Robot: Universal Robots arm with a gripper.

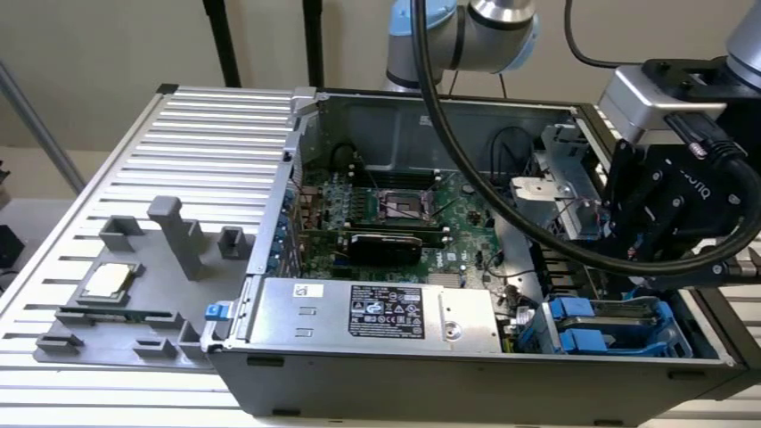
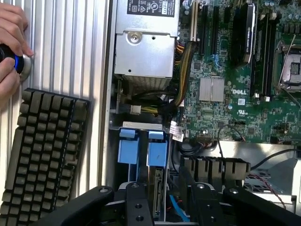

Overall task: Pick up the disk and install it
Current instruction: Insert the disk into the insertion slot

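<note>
The disk [image 1: 591, 326] sits on edge in the drive bay at the front corner of the open computer case [image 1: 269, 234], on the exterior view's right. Its blue plastic rails show beside another blue-railed unit. In the wrist view the disk [image 2: 156, 155] shows a blue tab and a thin edge running down between the fingers. My black gripper [image 1: 648, 267] hangs directly over that bay. In the wrist view my gripper [image 2: 168, 197] is open, its fingers [image 2: 135, 202] standing apart on either side of the disk's edge. Whether they touch it is unclear.
A silver power supply [image 1: 380, 312] with a black label lies beside the bay, the motherboard [image 1: 393, 209] behind it. A thick black cable [image 1: 476, 169] loops over the case. A grey fixture holds a small square chip [image 1: 107, 281]. A person's hand [image 2: 10, 37] rests near a black keyboard [image 2: 42, 155].
</note>
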